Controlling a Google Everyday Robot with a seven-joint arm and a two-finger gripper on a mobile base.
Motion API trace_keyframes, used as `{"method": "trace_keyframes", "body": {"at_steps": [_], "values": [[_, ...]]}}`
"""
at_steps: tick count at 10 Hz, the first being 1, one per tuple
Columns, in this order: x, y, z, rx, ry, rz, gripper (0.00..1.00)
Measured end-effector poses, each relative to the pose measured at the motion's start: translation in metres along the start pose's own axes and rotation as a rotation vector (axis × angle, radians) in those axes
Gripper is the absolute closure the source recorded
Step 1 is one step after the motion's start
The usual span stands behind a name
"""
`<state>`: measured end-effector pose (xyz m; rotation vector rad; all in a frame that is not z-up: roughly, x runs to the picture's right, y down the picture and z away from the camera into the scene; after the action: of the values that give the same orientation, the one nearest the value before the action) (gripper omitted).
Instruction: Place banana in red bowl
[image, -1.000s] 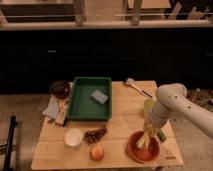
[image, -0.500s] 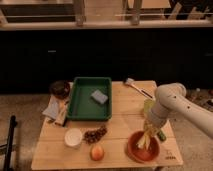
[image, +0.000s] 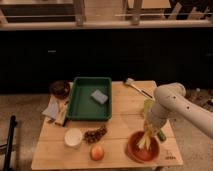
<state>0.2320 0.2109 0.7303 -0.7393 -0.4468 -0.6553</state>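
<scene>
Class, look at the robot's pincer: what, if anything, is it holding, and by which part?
Cannot be told: the pincer sits at the upper end of the banana, over the red bowl.

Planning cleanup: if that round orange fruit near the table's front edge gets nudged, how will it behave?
The orange fruit looks round, so it would probably roll, perhaps off the table. Looking plump, it is likely firm when gripped. The gripper is over the red bowl, apart from it.
</scene>
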Motion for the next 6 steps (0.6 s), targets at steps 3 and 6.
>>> {"method": "trace_keyframes", "body": {"at_steps": [3, 6], "values": [[-0.0009, 0.0012, -0.0015, -0.007, 0.01, -0.015, 0.89], [-0.0081, 0.003, 0.0014, -0.027, 0.005, -0.024, 0.59]]}}
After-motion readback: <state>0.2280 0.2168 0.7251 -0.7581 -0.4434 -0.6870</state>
